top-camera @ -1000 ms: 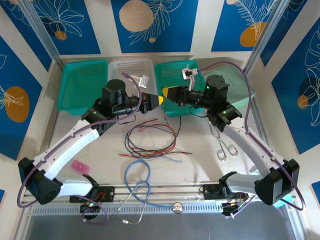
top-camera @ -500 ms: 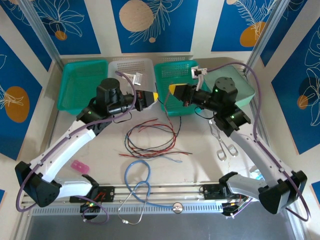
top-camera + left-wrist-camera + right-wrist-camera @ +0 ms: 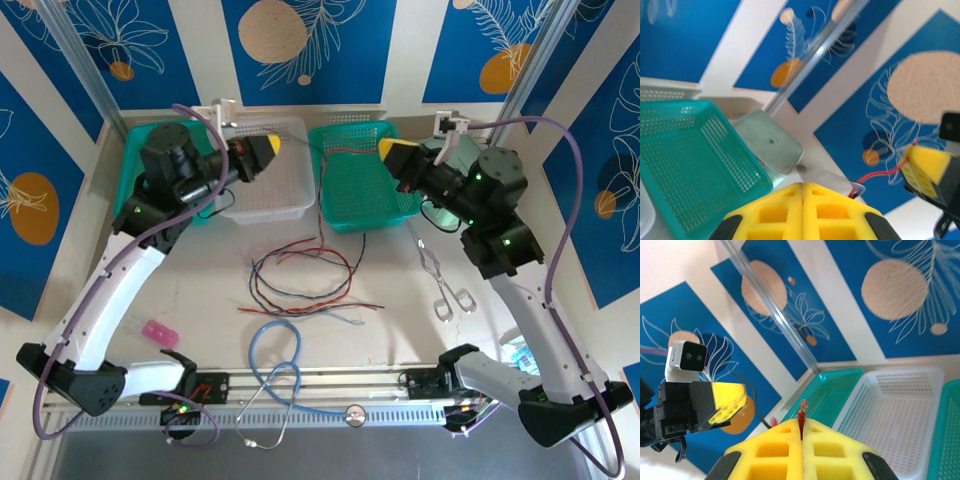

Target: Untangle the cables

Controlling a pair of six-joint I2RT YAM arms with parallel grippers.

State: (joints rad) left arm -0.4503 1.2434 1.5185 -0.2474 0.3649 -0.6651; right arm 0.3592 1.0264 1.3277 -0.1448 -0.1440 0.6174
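Two robot arms hold their tools high above the far side of the desk (image 3: 400,330), facing each other with a gap between them.

The right tool (image 3: 387,151) has its yellow pads pressed fully together. The tip of a red cable (image 3: 802,416) pokes out of the seam between them, so this tool has that strand pinched close to its end. From there the red cable runs sideways towards the left tool. It bends sharply partway across the gap and drops to the main bundle.

The left tool (image 3: 270,149) also has its pads pressed tight together. No strand shows in its seam, so I cannot tell whether it grips anything.

The rest of the cables (image 3: 300,285) are thin red, black and blue-grey strands. They lie in a loose oval coil on the desk, below and between the two tools.

Holding the red end high and off to one side looks meant to draw that strand out of the coil. The sharp bend suggests it may be caught on another strand.

A green basket (image 3: 350,190) sits beneath the gap, nearer the right tool, and a white basket (image 3: 275,195) sits beneath the left tool. Metal forceps (image 3: 441,292) lie on the desk below the right tool. A thick light-blue tube (image 3: 251,348) lies past the coil and apart from it.
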